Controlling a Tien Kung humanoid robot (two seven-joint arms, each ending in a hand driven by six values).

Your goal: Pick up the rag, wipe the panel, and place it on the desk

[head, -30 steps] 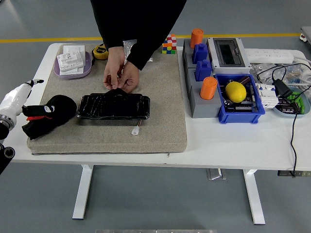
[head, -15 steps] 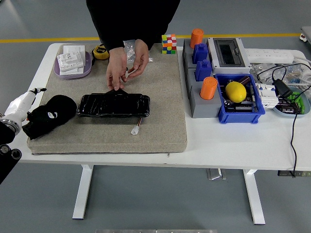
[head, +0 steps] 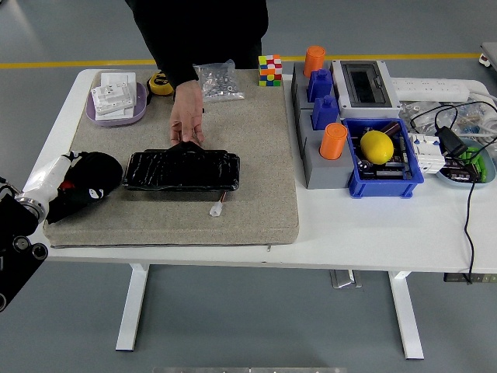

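my left hand (head: 48, 180) at the frame's left edge reaches the black rag (head: 87, 183), so i should grip it, lift clear, then sweep along the panel (head: 182, 169), avoiding the person's hand (head: 187, 116).

One high head view looks down over the table (head: 373, 233), seemingly from afar.

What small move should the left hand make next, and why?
Probably settle onto the black rag and close the fingers on it before lifting. The left hand is already at the rag on the mat's left edge, while a person's hand steadies the panel's far edge.
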